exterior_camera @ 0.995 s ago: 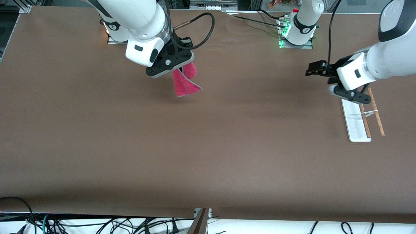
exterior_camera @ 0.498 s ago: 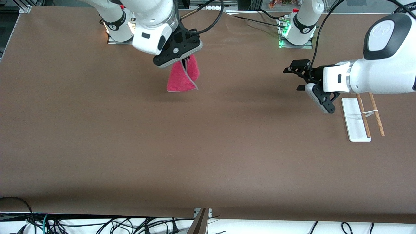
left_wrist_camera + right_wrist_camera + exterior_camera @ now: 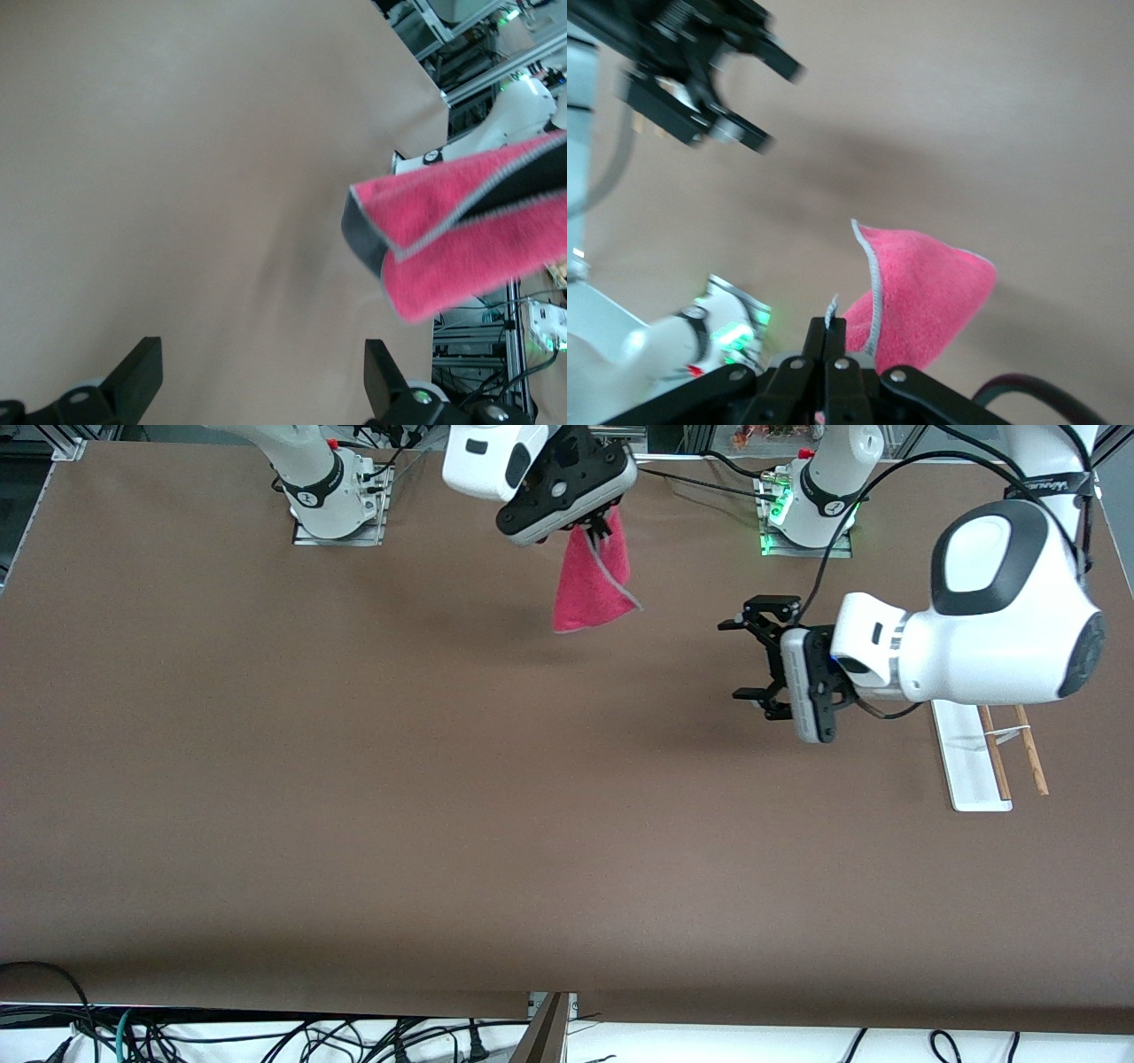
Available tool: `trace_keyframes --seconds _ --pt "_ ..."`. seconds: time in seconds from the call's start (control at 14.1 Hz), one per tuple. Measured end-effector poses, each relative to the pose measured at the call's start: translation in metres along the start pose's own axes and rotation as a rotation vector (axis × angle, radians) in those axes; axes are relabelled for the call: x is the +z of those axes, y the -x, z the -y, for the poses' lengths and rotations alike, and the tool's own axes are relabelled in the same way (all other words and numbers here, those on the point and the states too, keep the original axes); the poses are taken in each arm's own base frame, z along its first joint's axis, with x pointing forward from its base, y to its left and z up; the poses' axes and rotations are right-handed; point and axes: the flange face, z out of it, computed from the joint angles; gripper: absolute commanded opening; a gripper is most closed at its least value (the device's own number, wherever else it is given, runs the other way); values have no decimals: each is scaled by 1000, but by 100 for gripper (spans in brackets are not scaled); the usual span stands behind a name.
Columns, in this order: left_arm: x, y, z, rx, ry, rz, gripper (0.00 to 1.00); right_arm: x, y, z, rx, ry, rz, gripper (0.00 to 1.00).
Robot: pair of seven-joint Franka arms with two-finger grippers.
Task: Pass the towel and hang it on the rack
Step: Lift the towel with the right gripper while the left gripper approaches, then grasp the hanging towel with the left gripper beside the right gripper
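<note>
The left gripper (image 3: 257, 381) hangs over bare table (image 3: 177, 177), its two black fingertips (image 3: 137, 376) spread wide with nothing between them. Ahead of it the pink towel (image 3: 461, 239) dangles folded, grey edging showing.

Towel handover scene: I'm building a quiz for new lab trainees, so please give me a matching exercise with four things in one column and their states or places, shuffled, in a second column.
Things:
1. towel
2. rack
3. left end effector
4. right end effector

States:
A. open, holding nothing, over bare table
B. stands on the table toward the left arm's end
C. shut, pinching cloth at its top edge
D. hangs folded in the air, off the table

Pairs: 1-D, 2-B, 3-A, 4-C
</note>
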Motion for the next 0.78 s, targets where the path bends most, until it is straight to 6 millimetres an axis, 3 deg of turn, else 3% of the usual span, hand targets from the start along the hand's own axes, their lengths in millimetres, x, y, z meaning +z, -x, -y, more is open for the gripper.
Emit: trace_keyframes --seconds 0.28,0.57,0.78 --pt "26 -27 -44 93 -19 -8 100 2 5 15 47 -34 -27 0" --pt "26 -29 -95 152 -53 -1 100 3 4 15 51 -35 -28 0" --pt "28 -30 -98 218 -82 -16 100 3 4 15 52 -35 -29 0"
